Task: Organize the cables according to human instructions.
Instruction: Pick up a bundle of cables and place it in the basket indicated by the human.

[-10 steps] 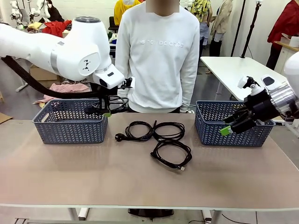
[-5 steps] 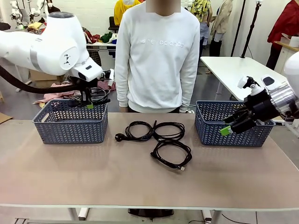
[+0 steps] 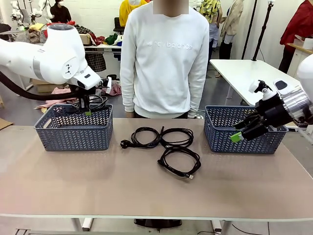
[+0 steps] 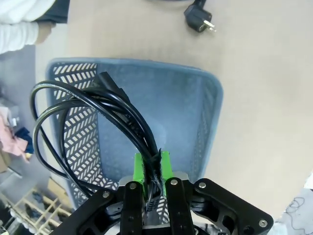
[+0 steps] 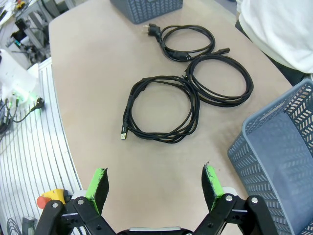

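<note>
Now hovering at frame left over the left basket (image 3: 73,134) with left fingers (image 4: 138,169) clamped on a coiled cable (image 4: 137,128), probably just needing to lower and let go inside, with right fingers (image 5: 99,183) spread wide at frame right and three cables (image 3: 160,139) lying mid-surface.

The cables (image 4: 139,129) are black, the baskets (image 3: 73,133) blue-grey with a herringbone cut-out pattern, the table (image 3: 98,181) plain tan. The robot arms (image 3: 58,54) are white with green finger pads (image 5: 99,188); the person's sweater (image 3: 164,73) is white
</note>
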